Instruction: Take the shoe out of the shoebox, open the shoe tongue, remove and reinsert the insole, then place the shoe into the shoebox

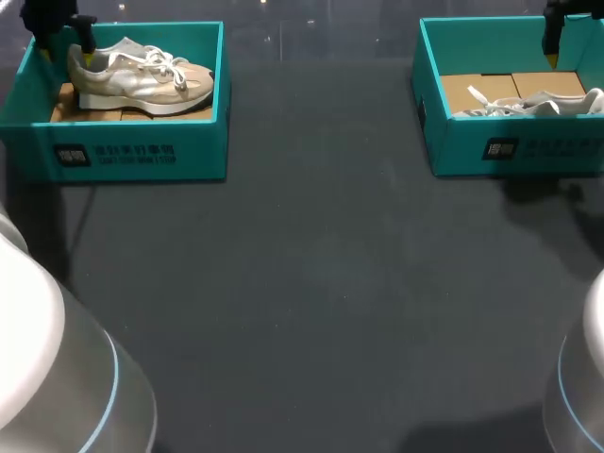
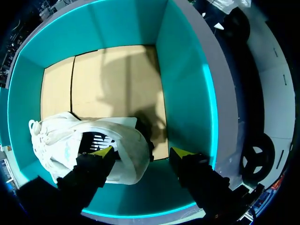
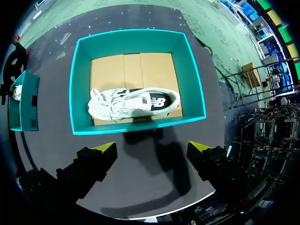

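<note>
Shoe (image 1: pixel 142 77) lies in the left shoebox (image 1: pixel 132 156). Left gripper (image 2: pixel 141 152) hangs low over its heel, fingers spread wide.

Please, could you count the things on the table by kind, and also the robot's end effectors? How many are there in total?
Shoeboxes: 2 (left shoebox, right shoebox)
Shoes: 2 (left shoe, right shoe)
End effectors: 2 (left end effector, right end effector)
Total: 6
</note>
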